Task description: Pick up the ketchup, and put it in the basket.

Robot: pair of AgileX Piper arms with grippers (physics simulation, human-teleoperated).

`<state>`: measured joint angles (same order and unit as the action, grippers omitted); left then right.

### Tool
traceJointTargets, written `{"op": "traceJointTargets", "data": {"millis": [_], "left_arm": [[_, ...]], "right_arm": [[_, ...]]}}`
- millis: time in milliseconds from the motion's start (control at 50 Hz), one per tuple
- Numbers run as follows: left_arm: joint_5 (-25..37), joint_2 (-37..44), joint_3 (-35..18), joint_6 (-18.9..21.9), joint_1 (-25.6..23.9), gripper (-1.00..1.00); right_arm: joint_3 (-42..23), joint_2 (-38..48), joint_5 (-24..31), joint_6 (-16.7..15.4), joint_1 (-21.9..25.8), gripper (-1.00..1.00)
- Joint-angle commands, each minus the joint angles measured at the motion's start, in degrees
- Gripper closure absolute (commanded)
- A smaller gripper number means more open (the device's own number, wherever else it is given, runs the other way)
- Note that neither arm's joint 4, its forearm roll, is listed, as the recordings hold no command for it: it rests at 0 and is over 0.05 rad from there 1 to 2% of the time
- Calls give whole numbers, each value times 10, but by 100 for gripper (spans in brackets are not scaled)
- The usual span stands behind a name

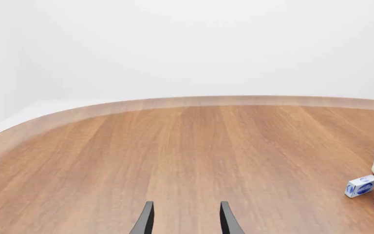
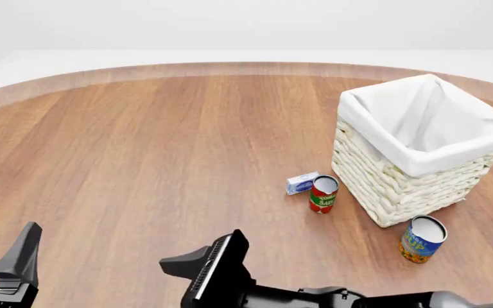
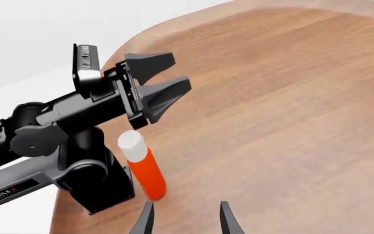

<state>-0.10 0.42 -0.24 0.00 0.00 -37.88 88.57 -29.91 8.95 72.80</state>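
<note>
Right gripper [image 3: 185, 218] spread wide, hovering well away from the ketchup [image 3: 144, 168]. Left gripper [image 1: 185, 219] spread too, over bare table [image 1: 194, 151]. Basket [image 2: 418, 144] sits well apart.

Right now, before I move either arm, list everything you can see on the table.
ketchup: one, red-orange with white cap, upright beside the left arm's base; seen only in the right wrist view.
basket: one, cream wicker with white liner, right side.
tomato sauce can: one, red and green, left of the basket.
small box: one, white and blue, just left of that can.
blue-and-yellow can: one, near side of the basket.
table: one, brown wood.
left gripper: black, open, empty.
right gripper: black, open, empty.
</note>
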Motion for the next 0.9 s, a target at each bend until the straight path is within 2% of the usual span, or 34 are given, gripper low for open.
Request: {"op": "traceJointTargets", "data": {"millis": [20,900], "left_arm": [[0,0,0,0,0,-100],[0,0,0,0,0,-100]], "right_arm": [[-17,14,7,6,7,-100],[-92,84,37,41,39,-100]]}}
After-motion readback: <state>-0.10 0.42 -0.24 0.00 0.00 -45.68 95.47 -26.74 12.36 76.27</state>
